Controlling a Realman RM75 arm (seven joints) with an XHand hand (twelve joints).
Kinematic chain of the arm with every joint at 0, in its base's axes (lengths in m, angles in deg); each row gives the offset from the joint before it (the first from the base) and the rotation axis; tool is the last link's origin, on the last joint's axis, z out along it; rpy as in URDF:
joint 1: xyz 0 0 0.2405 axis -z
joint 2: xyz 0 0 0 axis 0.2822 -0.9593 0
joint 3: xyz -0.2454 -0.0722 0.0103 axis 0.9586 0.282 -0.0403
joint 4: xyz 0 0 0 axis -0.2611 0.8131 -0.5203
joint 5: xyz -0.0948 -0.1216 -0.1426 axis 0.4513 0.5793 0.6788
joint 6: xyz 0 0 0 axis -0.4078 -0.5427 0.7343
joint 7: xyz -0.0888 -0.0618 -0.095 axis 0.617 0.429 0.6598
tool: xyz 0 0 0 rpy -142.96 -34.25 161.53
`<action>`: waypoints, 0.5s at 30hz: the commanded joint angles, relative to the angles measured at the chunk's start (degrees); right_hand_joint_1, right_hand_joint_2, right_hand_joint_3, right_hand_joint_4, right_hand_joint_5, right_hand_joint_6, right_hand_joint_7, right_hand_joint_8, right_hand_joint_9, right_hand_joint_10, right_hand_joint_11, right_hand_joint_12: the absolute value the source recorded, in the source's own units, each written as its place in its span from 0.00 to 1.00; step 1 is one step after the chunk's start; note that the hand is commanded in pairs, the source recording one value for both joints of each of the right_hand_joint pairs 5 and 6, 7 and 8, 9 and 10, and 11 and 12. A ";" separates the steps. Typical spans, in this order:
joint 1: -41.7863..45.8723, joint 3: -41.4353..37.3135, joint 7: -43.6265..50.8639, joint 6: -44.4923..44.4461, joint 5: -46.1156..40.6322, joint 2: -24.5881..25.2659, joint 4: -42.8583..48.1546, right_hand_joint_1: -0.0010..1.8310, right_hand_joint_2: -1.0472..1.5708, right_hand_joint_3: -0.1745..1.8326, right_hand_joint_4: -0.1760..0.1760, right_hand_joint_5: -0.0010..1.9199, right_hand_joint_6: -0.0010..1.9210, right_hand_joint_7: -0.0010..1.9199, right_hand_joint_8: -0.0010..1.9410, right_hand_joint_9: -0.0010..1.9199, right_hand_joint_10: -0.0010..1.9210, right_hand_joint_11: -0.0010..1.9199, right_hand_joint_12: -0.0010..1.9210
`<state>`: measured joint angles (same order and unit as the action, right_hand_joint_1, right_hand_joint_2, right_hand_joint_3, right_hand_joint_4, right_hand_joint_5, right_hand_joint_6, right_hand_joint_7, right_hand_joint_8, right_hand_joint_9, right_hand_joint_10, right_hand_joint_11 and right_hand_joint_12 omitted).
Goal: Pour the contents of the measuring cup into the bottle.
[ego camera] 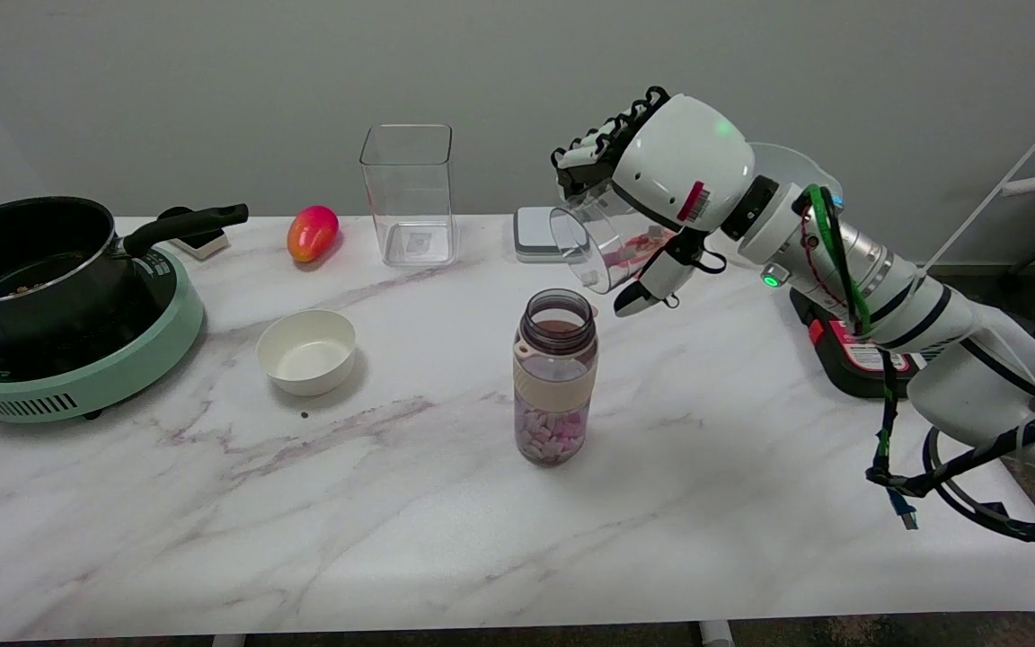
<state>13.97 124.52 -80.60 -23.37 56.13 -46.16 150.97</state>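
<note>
the right hand (pixel 652 193) hangs in the air over the table's far middle, at about one o'clock from the bottle (pixel 555 376), with its fingers wrapped round the measuring cup (pixel 598 243). the cup is clear plastic and lies tipped almost on its side, its open mouth turned toward nine o'clock and a little downward, above and just to the right of the bottle's open neck but not touching it. a few pink pieces show inside the cup near the palm.

the bottle stands upright near the middle of the marble table (pixel 392 503). it is a clear, purplish one with a pale band round its waist, no cap on, and its lower part holds a heap of pink and white pieces.

at nine o'clock from the bottle, a short way off, sits a small white bowl (pixel 306 350). farther out the same way, at the table's left edge, a black pot (pixel 28 256) rests on a mint-green hot plate (pixel 86 373), its handle pointing toward three o'clock. at eleven o'clock from the bottle, near the wall, stands a tall clear square container (pixel 408 193), and left of that lies a red-and-yellow mango (pixel 312 233). a small white scale (pixel 535 235) lies behind the cup at the far edge. a black-and-red box (pixel 850 359) sits under the forearm at three o'clock.
</note>
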 commanded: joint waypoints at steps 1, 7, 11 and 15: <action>-1.07 1.39 -0.05 0.10 0.11 -0.96 0.01 0.67 0.99 0.21 0.50 0.89 0.89 0.86 0.85 0.83 0.83 0.71 0.71; -1.07 1.97 0.17 0.10 1.39 -0.96 0.17 0.66 1.00 0.21 0.50 0.90 0.90 0.86 0.85 0.84 0.83 0.72 0.72; -1.28 1.66 0.33 0.03 1.39 -0.96 0.40 0.66 1.00 0.21 0.50 0.90 0.90 0.87 0.86 0.84 0.84 0.72 0.72; -1.69 1.51 0.41 -0.14 1.47 -1.18 0.49 0.66 1.00 0.20 0.50 0.90 0.90 0.87 0.86 0.84 0.84 0.73 0.73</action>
<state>13.14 125.73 -80.54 -23.34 56.83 -46.85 151.09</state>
